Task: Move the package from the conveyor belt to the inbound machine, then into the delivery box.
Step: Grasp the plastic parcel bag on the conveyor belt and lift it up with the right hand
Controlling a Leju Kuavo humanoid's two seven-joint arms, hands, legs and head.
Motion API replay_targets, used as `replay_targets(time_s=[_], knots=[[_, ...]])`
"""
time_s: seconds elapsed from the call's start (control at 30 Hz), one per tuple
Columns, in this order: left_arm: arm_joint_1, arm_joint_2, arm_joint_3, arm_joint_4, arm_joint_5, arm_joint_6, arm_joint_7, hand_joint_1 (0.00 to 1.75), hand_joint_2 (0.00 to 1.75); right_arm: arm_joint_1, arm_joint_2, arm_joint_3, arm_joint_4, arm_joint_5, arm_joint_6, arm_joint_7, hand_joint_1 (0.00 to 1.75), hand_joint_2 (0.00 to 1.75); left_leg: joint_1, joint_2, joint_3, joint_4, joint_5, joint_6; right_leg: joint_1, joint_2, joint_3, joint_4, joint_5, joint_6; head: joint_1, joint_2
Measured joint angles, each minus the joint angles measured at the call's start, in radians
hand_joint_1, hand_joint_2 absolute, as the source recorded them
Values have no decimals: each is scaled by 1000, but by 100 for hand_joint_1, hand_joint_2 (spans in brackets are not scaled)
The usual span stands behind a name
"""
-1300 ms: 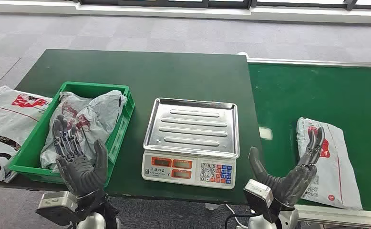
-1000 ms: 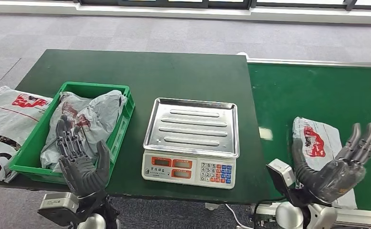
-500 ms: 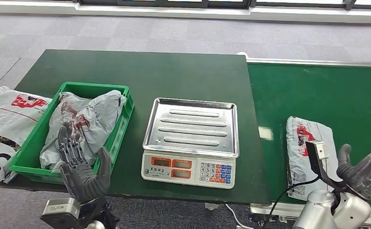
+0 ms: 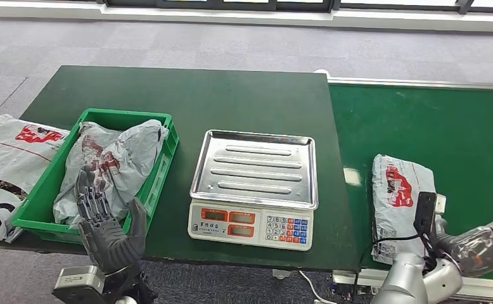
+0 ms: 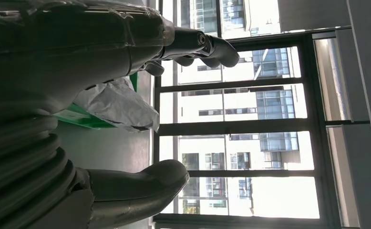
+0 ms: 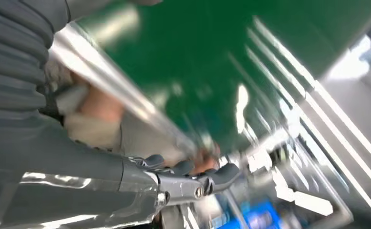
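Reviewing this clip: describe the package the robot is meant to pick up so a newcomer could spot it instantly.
Start at the bright green conveyor belt right of the dark table. The package, a grey-white poly mailer with red print, lies at the belt's near left edge, just right of the weighing scale. Unlike the crumpled mailers in the green crate, it lies alone on the belt.

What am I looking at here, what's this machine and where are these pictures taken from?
It is a humanoid robot sorting parcels. The wide picture is from its head, looking down; the other two come from cameras at its wrists, turned sideways. On the dark table sit a green crate holding grey bags and a weighing scale. On the green conveyor belt lies a white package. The left hand is raised, open and empty. The right hand is beside the package, holding nothing.
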Motion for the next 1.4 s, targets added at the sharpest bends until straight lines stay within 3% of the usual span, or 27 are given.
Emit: replay_targets(time_s=[0.13,0.33,0.83,1.0,1.13,1.4], knots=[[4,0,3,-7,2,-9,0,0,175,-22,-82,35,252,-97,141,-33,0,175,0,-1,0,0,1,2,-2,-1,0,0,1,1,0,0],[10,0,6,-12,3,-14,0,0,175,-36,-136,51,423,-116,182,-43,0,175,0,-2,0,0,1,2,-1,-1,0,0,1,1,0,0],[13,0,8,-20,-3,-30,0,0,175,-34,-170,81,519,-180,249,-85,0,175,0,-1,0,0,1,2,-2,-1,0,0,1,1,0,0],[18,0,8,-31,-9,-20,0,0,175,-24,-174,154,531,-101,305,55,0,175,0,0,1,0,1,2,-2,0,-1,0,1,1,0,0],[24,0,9,-40,-9,-18,0,0,175,-10,-178,238,537,-25,346,142,175,175,0,0,1,0,1,2,-2,0,0,0,1,1,0,0],[30,0,16,-40,-7,-29,0,0,175,20,-179,308,538,-56,305,122,175,175,0,0,2,0,1,2,-2,0,0,0,1,1,0,0]])
